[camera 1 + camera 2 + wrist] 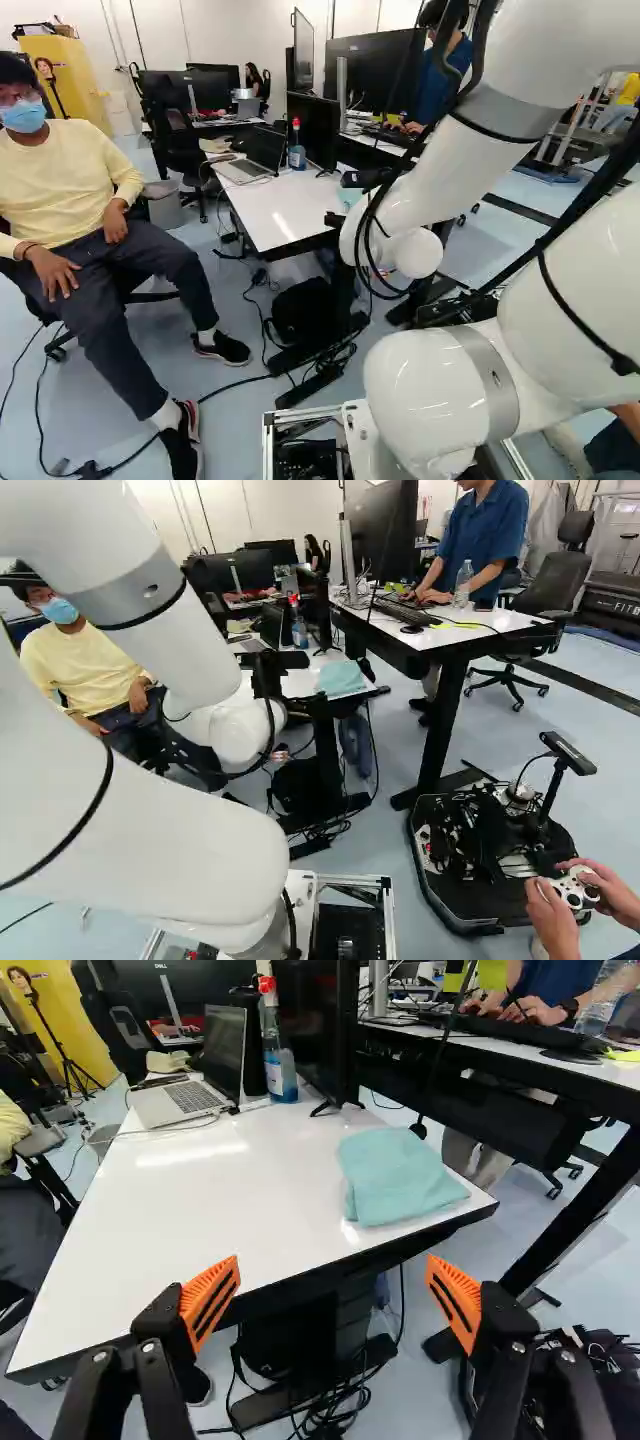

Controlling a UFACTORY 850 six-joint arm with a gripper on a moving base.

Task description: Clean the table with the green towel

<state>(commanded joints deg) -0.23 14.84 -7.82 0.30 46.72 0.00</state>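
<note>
The gripper shows only in part in the right base view, a dark shape beyond the arm's white wrist, near the table. Seen from the wrist, the gripper is open, its orange pads wide apart with nothing between them. Ahead of it lies the folded green towel, a pale teal stack at a corner of the white table, close to the edge. The same towel shows past the arm in the right base view. Neither finger touches the towel or the table.
On the table's far part stand an open laptop, a spray bottle and a monitor. A higher desk adjoins on the right. A person sits left of the table; another robot base stands on the floor, right.
</note>
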